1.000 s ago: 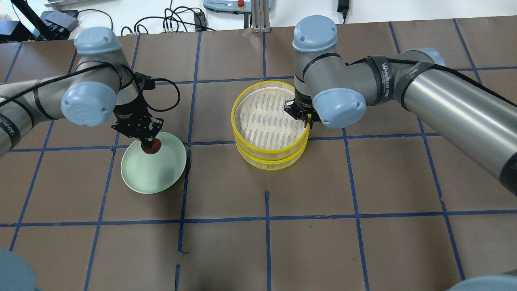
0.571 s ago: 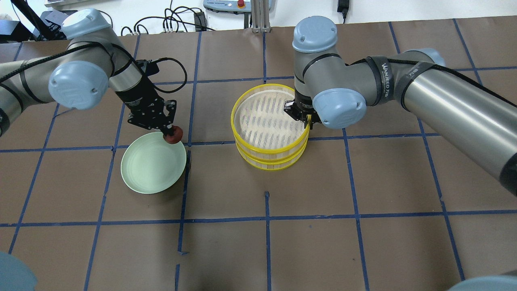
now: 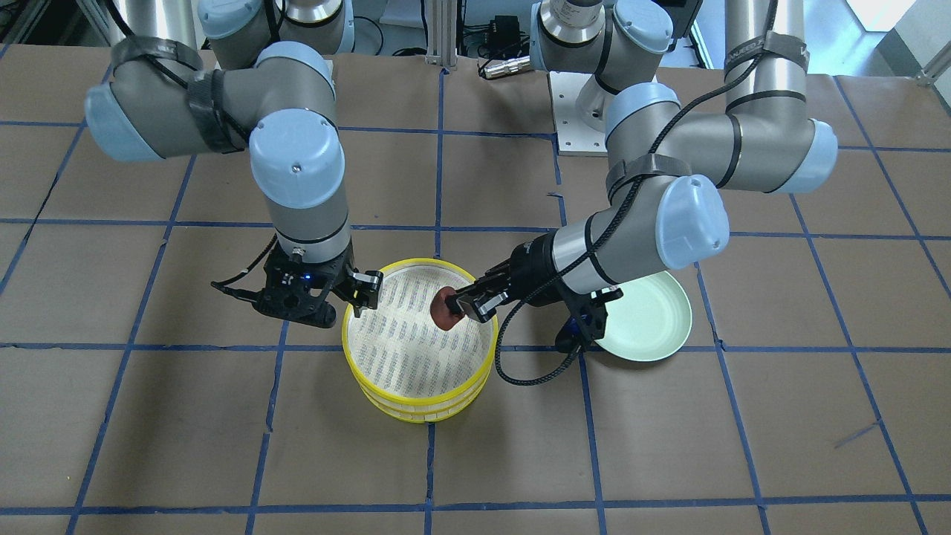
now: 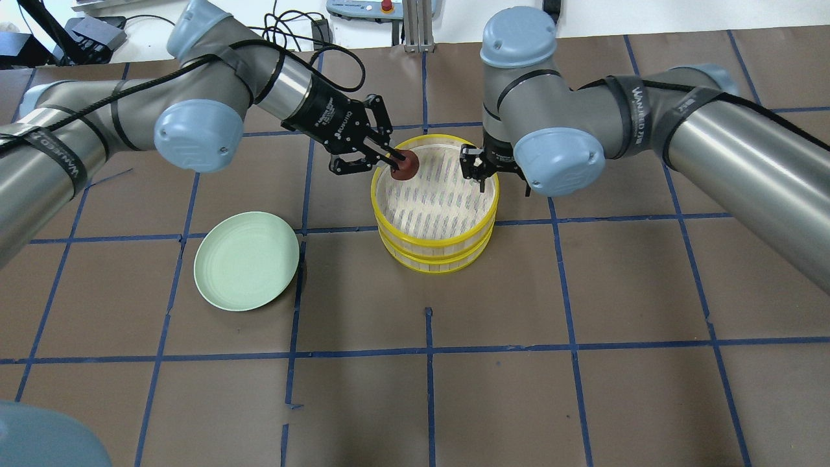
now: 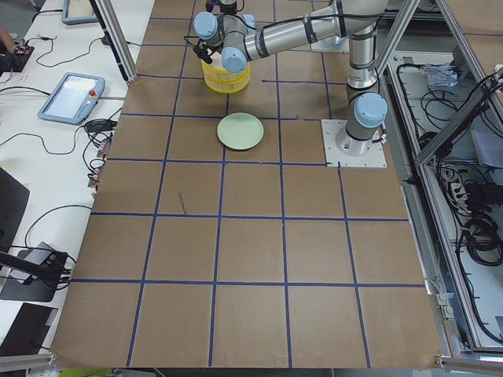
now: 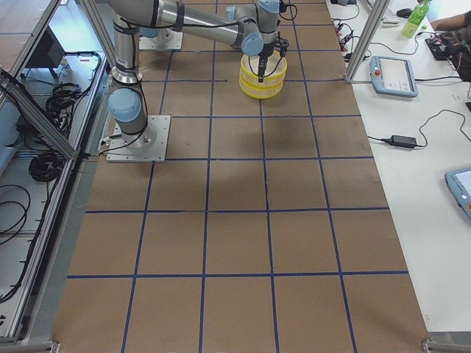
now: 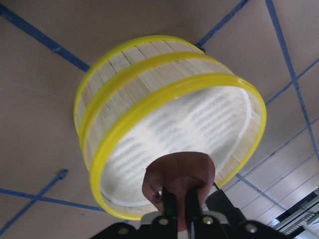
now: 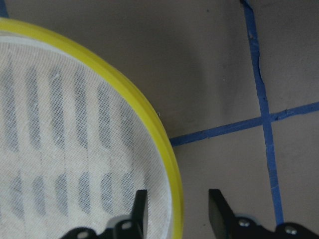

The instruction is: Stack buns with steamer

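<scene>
My left pincer is clamped on the reddish-brown bun, with the steamer just below it — the bun looks light, soft and squashable, so I'd pinch gently across its rounded middle — while my right pincer straddles the rim, fingers apart.
</scene>
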### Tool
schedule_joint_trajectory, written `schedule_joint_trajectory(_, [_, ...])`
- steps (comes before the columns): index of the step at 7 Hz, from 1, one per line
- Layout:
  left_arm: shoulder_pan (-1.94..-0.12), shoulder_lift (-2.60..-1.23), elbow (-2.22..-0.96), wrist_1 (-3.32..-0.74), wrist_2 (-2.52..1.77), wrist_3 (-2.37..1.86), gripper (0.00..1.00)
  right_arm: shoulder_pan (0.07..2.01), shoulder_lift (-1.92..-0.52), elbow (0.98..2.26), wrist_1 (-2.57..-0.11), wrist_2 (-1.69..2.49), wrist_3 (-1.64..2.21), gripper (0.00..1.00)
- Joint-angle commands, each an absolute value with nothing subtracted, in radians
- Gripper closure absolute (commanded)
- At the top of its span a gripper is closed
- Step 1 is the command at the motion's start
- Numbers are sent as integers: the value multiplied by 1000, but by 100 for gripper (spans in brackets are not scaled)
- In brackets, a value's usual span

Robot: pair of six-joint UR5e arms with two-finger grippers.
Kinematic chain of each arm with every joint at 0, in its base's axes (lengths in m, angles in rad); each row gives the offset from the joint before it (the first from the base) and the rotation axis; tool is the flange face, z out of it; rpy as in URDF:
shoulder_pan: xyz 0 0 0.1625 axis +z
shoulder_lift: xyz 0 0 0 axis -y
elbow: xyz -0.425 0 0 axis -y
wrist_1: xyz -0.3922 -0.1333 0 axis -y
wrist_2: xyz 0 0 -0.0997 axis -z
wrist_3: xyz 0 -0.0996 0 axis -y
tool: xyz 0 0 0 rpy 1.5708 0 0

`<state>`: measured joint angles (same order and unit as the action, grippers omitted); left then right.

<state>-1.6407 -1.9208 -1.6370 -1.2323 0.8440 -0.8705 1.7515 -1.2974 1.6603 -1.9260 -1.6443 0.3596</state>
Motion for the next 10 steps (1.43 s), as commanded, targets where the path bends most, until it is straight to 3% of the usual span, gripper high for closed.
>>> schedule_joint_trajectory(1, [-1658, -1931, -1640, -1215, 847, -887, 0, 1628, -1427, 1620, -1750, -1635, 194, 17])
schedule_joint_trajectory(2, [-1658, -1930, -1632, -1207, 848, -873, 0, 1608, -1472, 1574, -1664, -1635, 164, 12])
schedule_joint_trajectory(5, [-1669, -1837, -1588, -1138, 1105, -734, 0, 1600, -1526, 1413, -1445, -1628, 65, 12])
schedule_joint_trajectory(8, [-1649, -1688, -1409, -1563, 1446, -112, 0, 1603, -1537, 1430, -1439, -1605, 17, 12])
schedule_joint_trajectory(9, [-1629, -1684, -1340, -1669, 1582, -12, 0, 1603, -1539, 1431, -1443, -1602, 17, 6])
schedule_joint_trajectory(10, [-1629, -1678, -1351, -1698, 1597, -6, 0, 1603, -1539, 1431, -1445, -1601, 17, 4])
